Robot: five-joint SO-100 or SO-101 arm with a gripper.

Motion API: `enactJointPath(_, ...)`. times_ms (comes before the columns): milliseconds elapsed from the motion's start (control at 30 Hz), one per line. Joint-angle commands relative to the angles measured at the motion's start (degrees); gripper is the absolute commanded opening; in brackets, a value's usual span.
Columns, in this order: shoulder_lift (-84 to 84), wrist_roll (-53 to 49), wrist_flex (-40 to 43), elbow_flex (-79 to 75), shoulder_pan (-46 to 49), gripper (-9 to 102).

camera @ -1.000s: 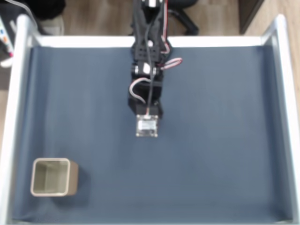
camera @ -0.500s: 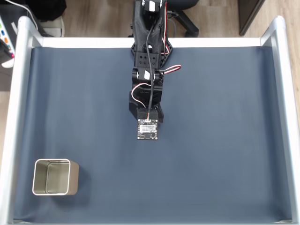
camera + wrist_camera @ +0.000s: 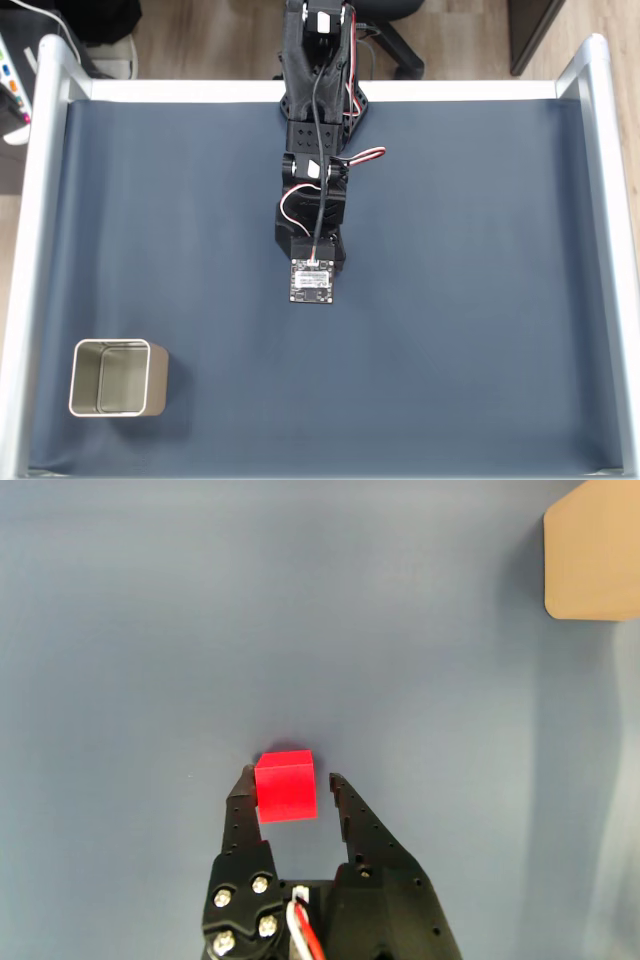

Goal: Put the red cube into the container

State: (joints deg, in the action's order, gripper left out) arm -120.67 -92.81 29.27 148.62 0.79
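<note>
In the wrist view the red cube (image 3: 286,785) sits on the blue mat between the two black fingers of my gripper (image 3: 290,777). The left finger (image 3: 243,802) touches the cube's side. A narrow gap shows between the cube and the right finger (image 3: 347,810), so the gripper is open around it. In the fixed view the arm (image 3: 315,190) reaches from the top edge to the middle of the mat and covers the cube. The container (image 3: 115,378), a square metal tin, stands upright at the bottom left; its beige wall (image 3: 595,550) shows at the wrist view's top right.
A raised white frame (image 3: 30,250) borders the blue mat (image 3: 470,300) on the left, top and right. Open mat lies between the arm and the tin. Beyond the frame are a wooden floor and a chair base (image 3: 395,30).
The wrist has crept a little toward the bottom of the fixed view. The container has stayed in place.
</note>
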Motion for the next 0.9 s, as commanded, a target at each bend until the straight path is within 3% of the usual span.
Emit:
enactJointPath(0,0.0,0.7,-1.1,-0.4,-0.8,22)
enactJointPath(233,0.3,1.1,-1.9,-0.6,-1.0,0)
enactJointPath(567,-1.9,1.1,-0.2,-1.2,-0.4,0)
enactJointPath(867,-6.5,2.5,14.1,-12.9,6.5,0)
